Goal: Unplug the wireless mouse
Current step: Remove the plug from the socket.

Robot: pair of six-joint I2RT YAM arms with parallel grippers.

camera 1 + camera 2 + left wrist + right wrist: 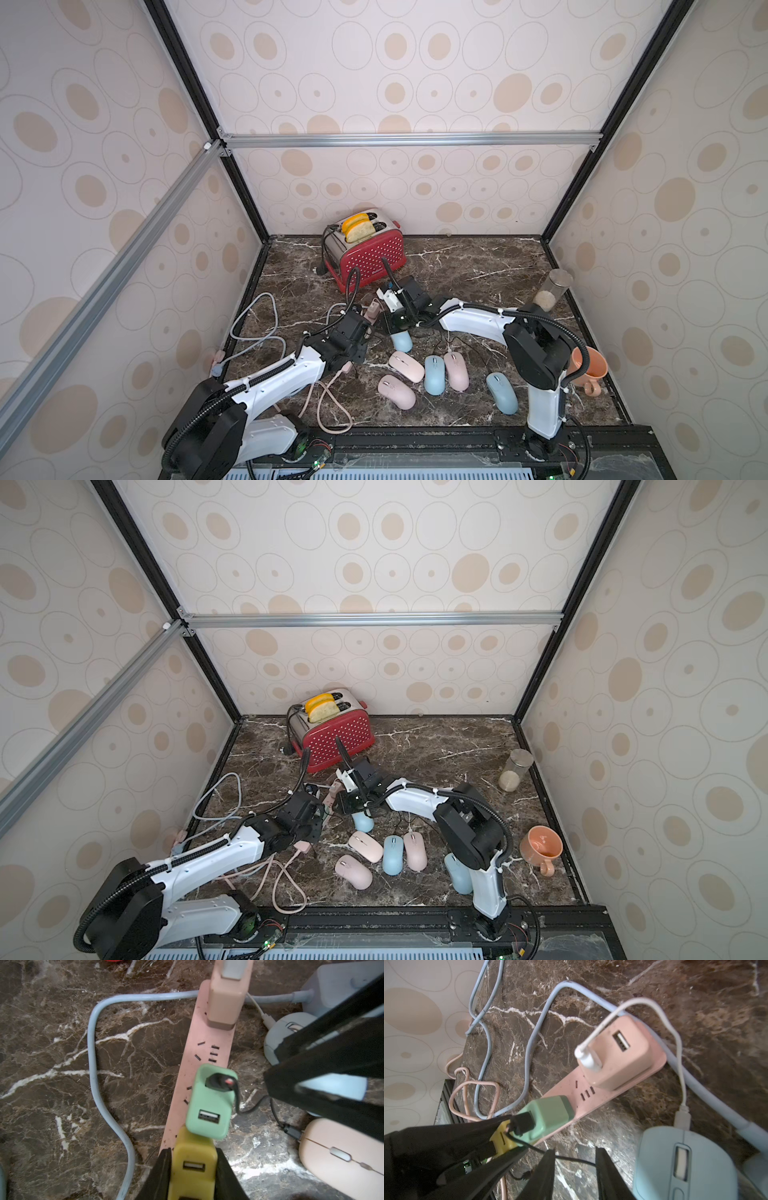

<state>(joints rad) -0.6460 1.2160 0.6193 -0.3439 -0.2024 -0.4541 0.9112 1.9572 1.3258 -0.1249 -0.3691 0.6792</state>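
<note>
On the dark marble table (478,266), both arms are stretched inward from the near edge, so that their wrists meet over the middle, in front of the red toaster (365,253). The left arm (282,374) is laid low and is reached forward and to the right. The right arm (478,322) is bent at the elbow and turned to the left, with its wrist pointed down. Between the two wrists the pink power strip (207,1051) is laid flat. The blue mouse (683,1163) is found just beside the strip, under the right wrist, and is joined by a white cable (675,1043) to the pink charger (618,1053) at the strip's far end. The yellow charger (193,1167) is clamped between the jaws of the left gripper (193,1153). The jaws of the right gripper (575,1153) are set apart, with nothing gripped, near the green charger (548,1115). A thin black cable (571,1159) is seen crossing below them.
</note>
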